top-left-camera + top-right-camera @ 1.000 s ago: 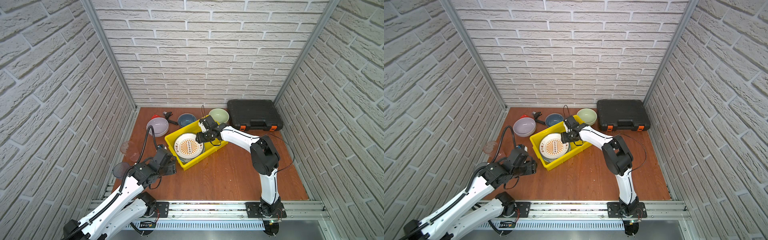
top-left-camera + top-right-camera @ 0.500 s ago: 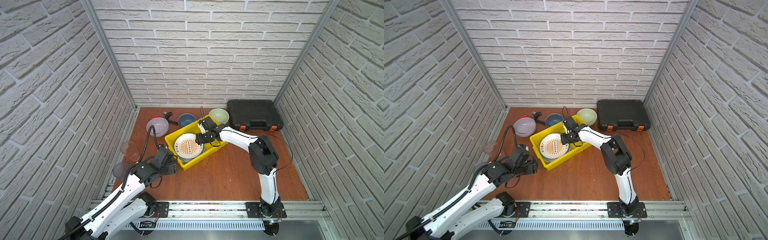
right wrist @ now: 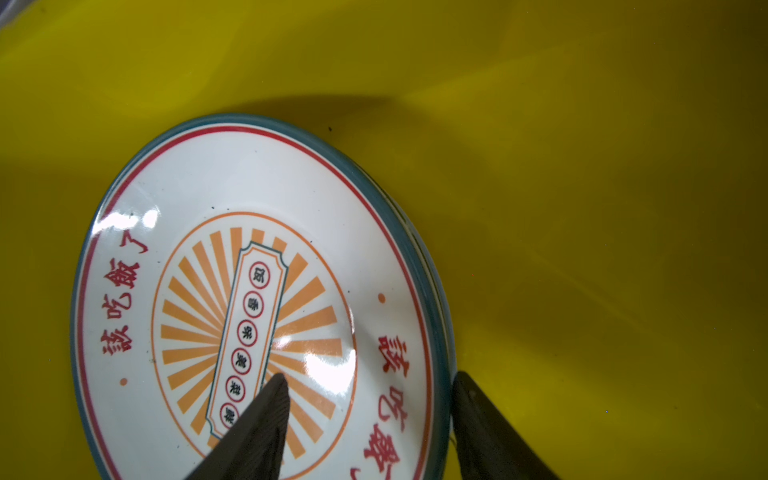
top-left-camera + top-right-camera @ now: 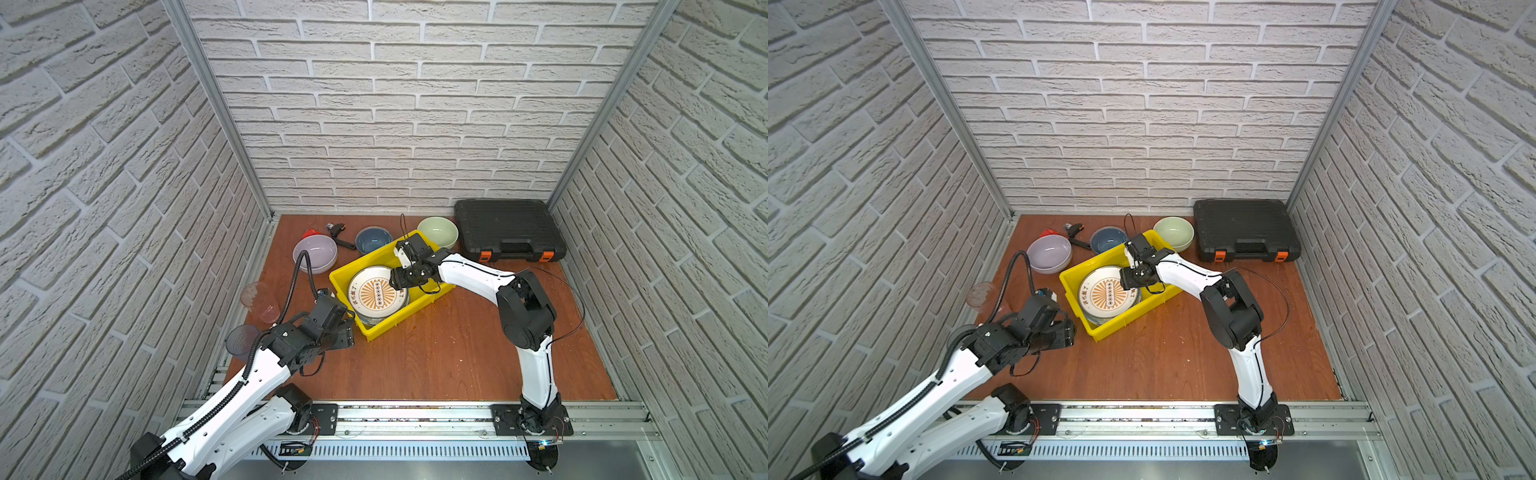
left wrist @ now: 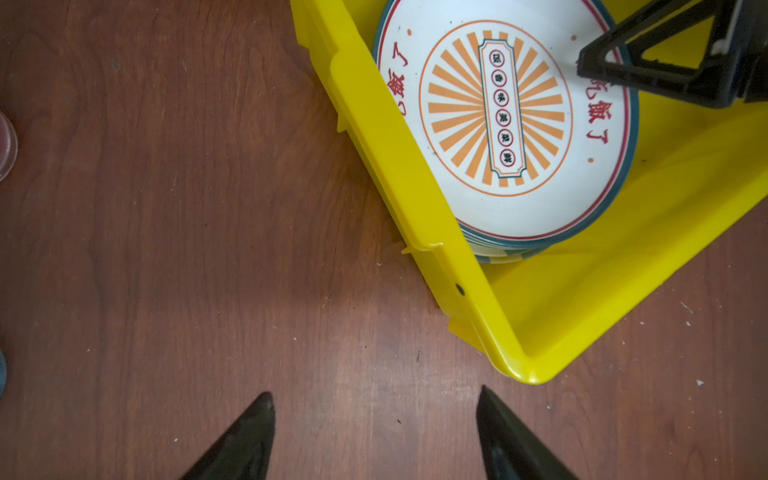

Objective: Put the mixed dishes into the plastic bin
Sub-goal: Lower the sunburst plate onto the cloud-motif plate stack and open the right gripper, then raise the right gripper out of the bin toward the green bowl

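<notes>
The yellow plastic bin [image 4: 399, 325] [image 4: 1130, 318] stands mid-table and holds a stack of plates. On top lies a white printed plate [image 4: 376, 293] [image 4: 1106, 293] [image 3: 232, 187] with an orange sunburst. My right gripper [image 4: 395, 282] [image 3: 370, 376] is inside the bin, open, straddling that plate's rim: one finger over its face, the other just outside the edge. My left gripper [image 4: 347, 332] [image 5: 375, 392] hangs open over bare table by the bin's near left corner. Lilac [image 4: 315, 253], dark-blue [image 4: 373, 241] and pale-green [image 4: 437, 232] bowls stand behind the bin. Two tumblers [image 4: 259, 301] [image 4: 242, 343] stand at the left edge.
A black case with orange latches [image 4: 509, 230] fills the back right corner. A red-and-black wrench [image 4: 338, 232] lies at the back between the lilac and dark-blue bowls. Brick walls close in three sides. A striped plate's edge [image 5: 503, 258] shows under the stack.
My right gripper has barely moved over the printed plate's right rim, its jaws barely narrowing. The left arm has hardly shifted.
</notes>
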